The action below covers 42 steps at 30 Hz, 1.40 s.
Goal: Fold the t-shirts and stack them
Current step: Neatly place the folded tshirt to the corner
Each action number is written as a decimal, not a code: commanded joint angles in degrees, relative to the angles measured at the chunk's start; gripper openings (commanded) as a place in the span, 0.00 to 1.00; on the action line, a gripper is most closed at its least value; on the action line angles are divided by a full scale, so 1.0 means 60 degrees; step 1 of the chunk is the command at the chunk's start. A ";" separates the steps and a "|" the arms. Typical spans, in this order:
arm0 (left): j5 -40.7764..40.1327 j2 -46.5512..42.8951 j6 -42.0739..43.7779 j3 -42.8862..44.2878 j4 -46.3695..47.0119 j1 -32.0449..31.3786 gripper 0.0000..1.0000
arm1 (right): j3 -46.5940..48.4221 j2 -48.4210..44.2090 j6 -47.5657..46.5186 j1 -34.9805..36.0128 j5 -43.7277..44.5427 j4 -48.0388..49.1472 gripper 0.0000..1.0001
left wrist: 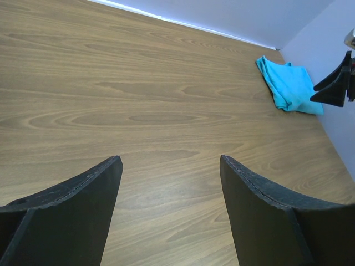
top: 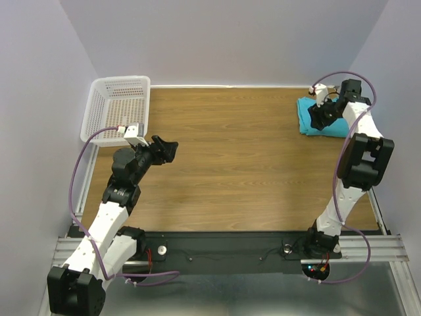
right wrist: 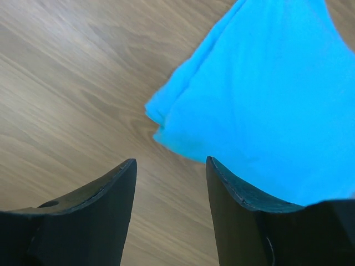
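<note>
A folded turquoise t-shirt [top: 317,120] lies at the far right of the table. It also shows in the left wrist view [left wrist: 291,86] and fills the upper right of the right wrist view [right wrist: 260,94]. My right gripper [top: 320,116] hovers over the shirt's near-left corner, open and empty, as the right wrist view [right wrist: 171,166] shows. My left gripper [top: 168,150] is open and empty above bare wood at the left, seen also in the left wrist view [left wrist: 171,160].
A white mesh basket [top: 118,108] stands at the far left corner. The wooden table [top: 230,164] is walled on three sides. A black rail [top: 223,247] runs along the near edge.
</note>
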 commanded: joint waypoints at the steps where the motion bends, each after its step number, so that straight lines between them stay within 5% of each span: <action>1: 0.0120 -0.0055 0.0099 0.0221 0.0595 0.0050 0.84 | -0.0188 -0.0489 0.2242 -0.0118 -0.1447 0.0302 0.59; 10: -0.0550 0.1117 0.0640 0.1552 -0.0661 0.0152 0.94 | -0.2985 -0.3418 0.4528 -0.0089 -0.1934 0.1340 0.68; 13: -0.1445 0.1147 0.0948 0.1920 -0.1148 0.0196 0.95 | -0.4201 -0.4692 0.5129 -0.0104 -0.1215 0.2045 0.80; 14: -0.1679 0.1133 0.1122 0.2007 -0.1453 0.0196 0.95 | -0.4813 -0.5377 0.5217 -0.0104 -0.0925 0.2364 1.00; 29: -0.2473 0.0122 0.1681 0.1949 -0.2481 0.0240 0.95 | -0.6985 -0.8018 0.8410 -0.0104 0.3147 0.4152 1.00; 42: -0.2297 -0.0259 0.1681 0.1760 -0.2510 0.0240 0.96 | -0.7616 -0.8957 0.8572 -0.0104 0.3326 0.4740 1.00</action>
